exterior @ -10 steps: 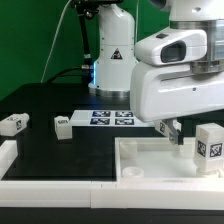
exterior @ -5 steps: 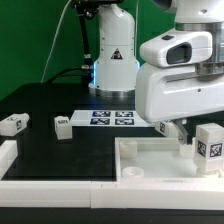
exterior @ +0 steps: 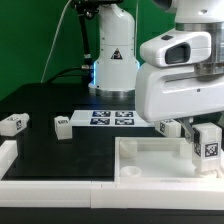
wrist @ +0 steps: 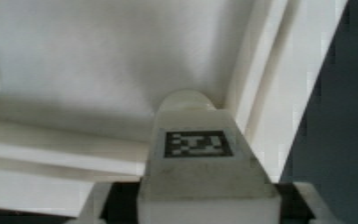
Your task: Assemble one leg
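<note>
Pinching a small white leg point(exterior: 208, 141) with a square marker tag between its fingers point(wrist: 297, 206), the robot gripper point(exterior: 199, 138) hangs over the white tray point(exterior: 150, 168).

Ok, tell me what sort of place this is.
Most likely a robotics lab test bench: a white robot arm reaches over a black table, a green backdrop hangs behind, and the loose legs and the marker board carry black-and-white square tags.

The small, stubby white plastic block-like leg point(exterior: 209, 150) stands upright at the end of the large white tray point(exterior: 150, 160) on the exterior view's right, a black-and-white square marker tag on its visible face.
</note>
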Controlling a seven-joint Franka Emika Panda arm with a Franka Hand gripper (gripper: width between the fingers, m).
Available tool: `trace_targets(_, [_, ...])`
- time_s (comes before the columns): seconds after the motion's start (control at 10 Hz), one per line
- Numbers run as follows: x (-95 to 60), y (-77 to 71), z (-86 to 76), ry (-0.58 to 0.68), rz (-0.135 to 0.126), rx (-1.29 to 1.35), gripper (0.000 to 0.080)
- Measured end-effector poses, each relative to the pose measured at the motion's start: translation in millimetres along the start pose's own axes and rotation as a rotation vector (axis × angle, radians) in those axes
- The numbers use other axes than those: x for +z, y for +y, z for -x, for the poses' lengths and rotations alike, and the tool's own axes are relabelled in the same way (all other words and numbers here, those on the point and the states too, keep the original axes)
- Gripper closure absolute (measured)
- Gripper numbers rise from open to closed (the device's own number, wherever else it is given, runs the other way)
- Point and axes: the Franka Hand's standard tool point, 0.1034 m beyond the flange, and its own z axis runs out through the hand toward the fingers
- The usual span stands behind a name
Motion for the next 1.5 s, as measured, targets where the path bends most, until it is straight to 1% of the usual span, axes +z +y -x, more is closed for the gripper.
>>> trace_targets(0.1, [1.7,-3.3,0.4,0.006,-0.006,0.174,0.0508])
trace_targets(0.2, [2.2,-4.9,-0.8,0.016,-0.005,0.36,0.0508])
trace_targets(0.6, [2.4,-6.6,-2.4,0.025,-0.001,0.872,0.0508])
trace_targets(0.7, [2.4,-7.2,-2.6,0.028,0.002,0.954,0.0508])
trace_targets(0.8, [2.6,-7.9,-2.6,0.03,0.006,0.98,0.0508])
trace_targets(0.9, [2.6,-7.5,-2.7,0.03,0.005,0.994,0.0508])
trace_targets(1.0, [2.6,-7.8,-2.6,0.03,0.006,0.934,0.0508])
trace_targets(1.1, [2.7,-8.7,-2.5,0.028,0.002,0.924,0.0311])
trace_targets(1.2, [2.6,-8.3,-2.1,0.029,0.004,0.801,0.0311])
trace_targets(1.3, [2.5,-8.8,-2.1,0.028,0.006,0.633,0.0182])
trace_targets(1.4, [2.7,-11.0,-1.9,0.027,0.006,0.514,0.0156])
trace_targets(1.5, [3.0,-12.3,-1.7,0.026,0.009,0.37,0.0156])
